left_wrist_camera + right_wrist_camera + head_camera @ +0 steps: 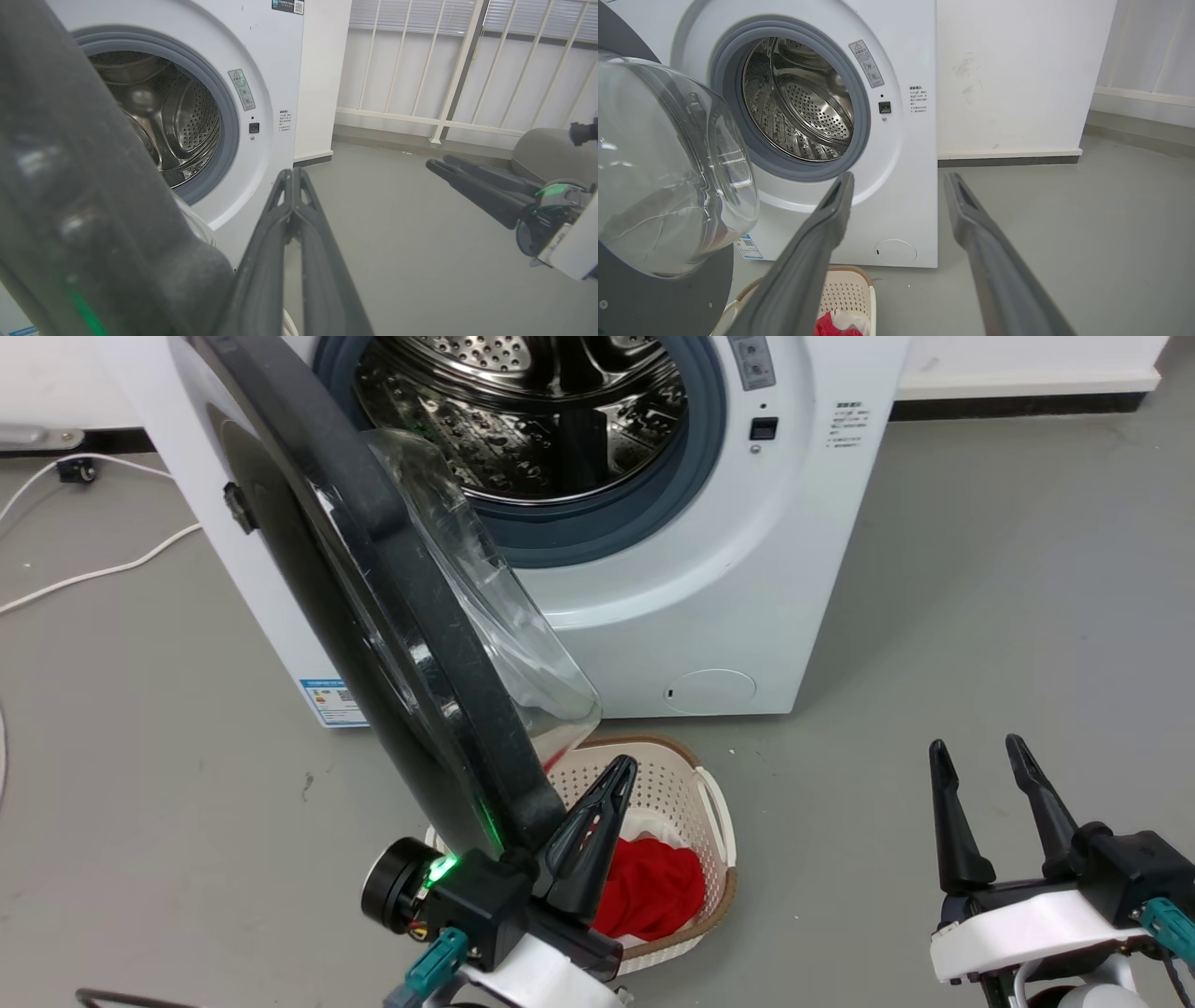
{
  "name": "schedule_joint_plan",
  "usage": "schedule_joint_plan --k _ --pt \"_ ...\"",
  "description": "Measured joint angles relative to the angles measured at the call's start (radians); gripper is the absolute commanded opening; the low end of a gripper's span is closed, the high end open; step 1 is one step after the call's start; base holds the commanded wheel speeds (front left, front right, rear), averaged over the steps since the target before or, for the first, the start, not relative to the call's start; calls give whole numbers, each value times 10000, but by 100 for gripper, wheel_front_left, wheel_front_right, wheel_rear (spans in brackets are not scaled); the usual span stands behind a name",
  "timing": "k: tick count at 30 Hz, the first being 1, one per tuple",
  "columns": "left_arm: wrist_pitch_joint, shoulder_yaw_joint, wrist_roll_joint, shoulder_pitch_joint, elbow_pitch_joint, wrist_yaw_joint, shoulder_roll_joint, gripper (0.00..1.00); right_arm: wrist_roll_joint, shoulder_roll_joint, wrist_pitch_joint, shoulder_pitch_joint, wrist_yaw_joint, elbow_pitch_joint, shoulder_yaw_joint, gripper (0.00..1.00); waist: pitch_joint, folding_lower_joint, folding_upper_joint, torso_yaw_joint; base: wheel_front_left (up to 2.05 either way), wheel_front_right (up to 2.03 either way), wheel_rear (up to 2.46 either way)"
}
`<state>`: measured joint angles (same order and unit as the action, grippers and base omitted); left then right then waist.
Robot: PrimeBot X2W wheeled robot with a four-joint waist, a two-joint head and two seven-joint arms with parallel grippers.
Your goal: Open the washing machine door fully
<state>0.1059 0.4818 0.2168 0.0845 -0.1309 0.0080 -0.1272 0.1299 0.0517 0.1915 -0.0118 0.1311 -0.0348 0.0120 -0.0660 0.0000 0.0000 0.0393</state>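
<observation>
The washing machine door (373, 597) stands swung out from the machine, its black rim edge-on to me and its clear glass bowl (504, 616) facing the drum (523, 411). My left gripper (624, 767) is shut with nothing between its fingers. It rests beside the door's lower rim on the glass-bowl side. In the left wrist view the shut left gripper (293, 173) points past the door (70, 186), whose rim is blurred at the left. My right gripper (980, 756) is open and empty, well right of the door. The right wrist view has the right gripper (899, 176) facing the machine, with the door (644, 303) at left.
A white laundry basket (714, 803) holding a red cloth (653, 887) stands on the floor under the door's lower edge. A small round white flap (709, 691) sits low on the machine front. White cables (93, 569) lie on the floor at the left.
</observation>
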Motion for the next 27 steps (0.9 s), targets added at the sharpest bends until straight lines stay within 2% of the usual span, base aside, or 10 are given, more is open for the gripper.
schedule_joint_plan --k 27 --pt "-159 -508 217 -2105 -1557 1127 -650 0 -4 -4 -255 370 0 144 102 100 335 0 0 -2362 0 0 0"
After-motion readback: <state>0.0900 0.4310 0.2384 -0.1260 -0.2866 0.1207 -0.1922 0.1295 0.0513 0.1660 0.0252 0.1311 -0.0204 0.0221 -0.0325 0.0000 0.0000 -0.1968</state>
